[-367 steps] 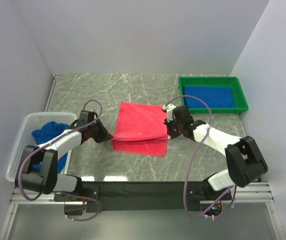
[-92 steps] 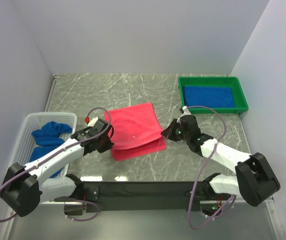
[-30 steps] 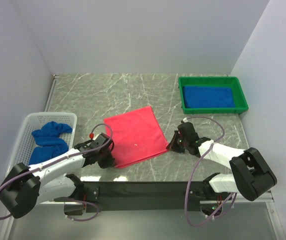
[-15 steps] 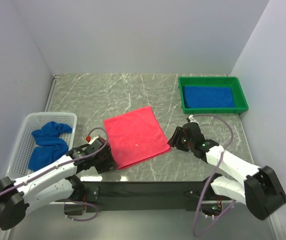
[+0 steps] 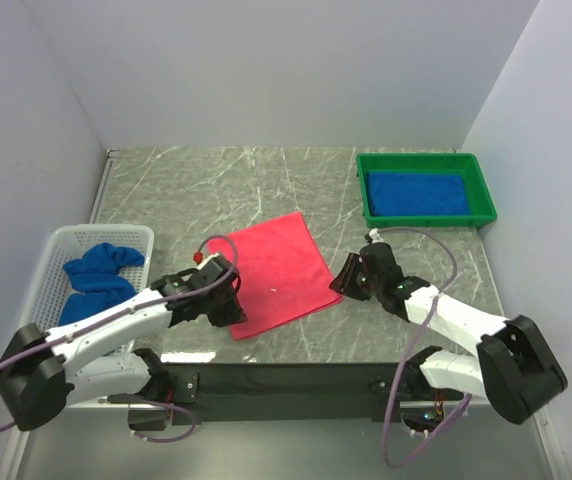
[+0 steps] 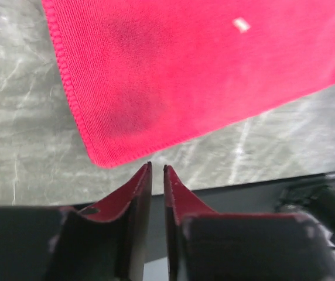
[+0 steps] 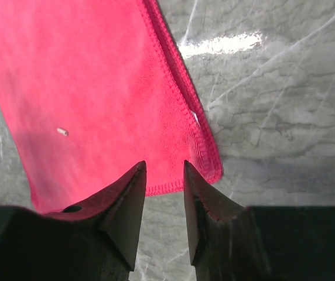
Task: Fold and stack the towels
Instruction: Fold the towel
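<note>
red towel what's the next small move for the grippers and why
Probably lower and pinch the near corners of the red towel: it lies flat, the left gripper empty just off one corner, the right gripper open at the other.

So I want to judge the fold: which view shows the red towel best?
The top view: the towel lies flat with nearly its whole outline visible. The left wrist view shows only two corners and a stitched edge; the right wrist view shows two corners and much of the towel.
</note>
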Robot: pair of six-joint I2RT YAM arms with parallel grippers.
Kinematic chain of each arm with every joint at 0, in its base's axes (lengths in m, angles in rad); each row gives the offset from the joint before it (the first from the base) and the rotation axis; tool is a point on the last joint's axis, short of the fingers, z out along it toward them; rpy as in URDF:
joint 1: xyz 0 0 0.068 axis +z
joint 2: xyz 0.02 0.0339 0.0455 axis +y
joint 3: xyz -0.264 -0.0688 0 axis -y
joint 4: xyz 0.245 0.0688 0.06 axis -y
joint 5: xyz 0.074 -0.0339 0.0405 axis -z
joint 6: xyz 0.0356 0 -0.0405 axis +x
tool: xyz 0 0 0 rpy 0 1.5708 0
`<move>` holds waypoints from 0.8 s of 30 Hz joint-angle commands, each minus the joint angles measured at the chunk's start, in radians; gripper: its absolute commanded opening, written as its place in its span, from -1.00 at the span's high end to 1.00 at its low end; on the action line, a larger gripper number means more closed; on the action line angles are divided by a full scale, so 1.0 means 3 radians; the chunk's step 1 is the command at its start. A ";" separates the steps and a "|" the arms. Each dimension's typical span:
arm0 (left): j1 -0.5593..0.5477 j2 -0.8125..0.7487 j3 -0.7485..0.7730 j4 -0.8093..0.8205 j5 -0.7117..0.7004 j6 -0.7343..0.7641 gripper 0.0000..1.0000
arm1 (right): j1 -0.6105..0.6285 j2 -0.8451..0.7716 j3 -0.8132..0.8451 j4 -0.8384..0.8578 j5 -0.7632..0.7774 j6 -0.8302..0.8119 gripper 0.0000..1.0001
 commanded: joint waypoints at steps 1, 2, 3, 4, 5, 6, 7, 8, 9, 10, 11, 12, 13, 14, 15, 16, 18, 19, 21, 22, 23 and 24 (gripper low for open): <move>-0.0061 0.0222 -0.0165 0.0318 0.0110 0.0138 0.66 | -0.0005 0.0183 -0.0058 0.0372 -0.0100 0.0124 0.23; -0.0076 0.0268 -0.0211 0.0365 0.0166 0.0138 0.69 | -0.0016 0.0315 -0.0093 0.0398 -0.0116 0.0139 0.23; -0.0086 0.0355 -0.0262 0.0416 0.0191 0.0138 0.70 | -0.0031 0.0377 -0.0109 0.0408 -0.0111 0.0154 0.24; -0.0087 0.0396 -0.0364 0.0457 0.0232 0.0133 0.73 | -0.0072 0.0484 -0.0129 0.0414 -0.0121 0.0170 0.24; -0.0087 0.0427 -0.0416 0.0503 0.0248 0.0123 0.75 | -0.0087 0.0520 -0.0160 0.0419 -0.0141 0.0200 0.24; -0.0092 0.0483 -0.0502 0.0508 0.0263 0.0103 0.77 | -0.0098 0.0541 -0.0180 0.0409 -0.0162 0.0210 0.25; -0.0092 0.0493 -0.0544 0.0503 0.0268 0.0082 0.81 | -0.0118 0.0531 -0.0196 0.0409 -0.0157 0.0226 0.25; -0.0092 0.0504 -0.0584 0.0483 0.0263 0.0067 0.82 | -0.0128 0.0506 -0.0252 0.0414 -0.0157 0.0251 0.25; -0.0087 0.0458 -0.0620 0.0478 0.0263 0.0036 0.82 | -0.0144 0.0470 -0.0277 0.0409 -0.0142 0.0262 0.26; -0.0092 0.0427 -0.0686 0.0453 0.0253 0.0016 0.83 | -0.0159 0.0383 -0.0308 0.0398 -0.0126 0.0277 0.26; -0.0092 0.0346 -0.0702 0.0397 0.0218 -0.0010 0.83 | -0.0184 0.0332 -0.0354 0.0388 -0.0121 0.0297 0.26; -0.0087 0.0305 -0.0713 0.0350 0.0202 -0.0030 0.83 | -0.0200 0.0286 -0.0380 0.0378 -0.0121 0.0298 0.26; -0.0092 0.0269 -0.0708 0.0315 0.0182 -0.0041 0.82 | -0.0195 0.0199 -0.0385 0.0327 -0.0121 0.0298 0.26; -0.0087 0.0228 -0.0697 0.0269 0.0166 -0.0046 0.82 | -0.0200 0.0158 -0.0385 0.0301 -0.0126 0.0277 0.26; -0.0092 0.0167 -0.0687 0.0167 0.0146 -0.0061 0.81 | -0.0195 0.0122 -0.0380 0.0266 -0.0136 0.0267 0.26; -0.0092 0.0146 -0.0652 0.0120 0.0146 -0.0066 0.74 | -0.0200 0.0046 -0.0375 0.0194 -0.0141 0.0247 0.26; -0.0092 0.0054 -0.0600 -0.0022 0.0014 -0.0081 0.62 | -0.0190 -0.0052 -0.0339 0.0138 -0.0162 0.0175 0.25; -0.0092 0.0029 -0.0514 -0.0069 -0.0028 -0.0097 0.57 | -0.0190 -0.0153 -0.0319 0.0107 -0.0192 0.0129 0.26; -0.0087 -0.0134 -0.0422 -0.0095 -0.0099 -0.0138 0.48 | -0.0190 -0.0256 -0.0237 0.0117 -0.0233 -0.0090 0.25; -0.0081 -0.0201 -0.0325 -0.0029 -0.0140 -0.0133 0.31 | -0.0185 -0.0312 -0.0191 0.0137 -0.0239 -0.0177 0.24; -0.0071 -0.0257 -0.0268 0.0002 -0.0191 -0.0123 0.23 | -0.0190 -0.0323 -0.0095 0.0173 -0.0249 -0.0335 0.24; -0.0046 -0.0314 -0.0202 0.0028 -0.0248 -0.0082 0.18 | -0.0190 -0.0323 -0.0043 0.0209 -0.0264 -0.0407 0.22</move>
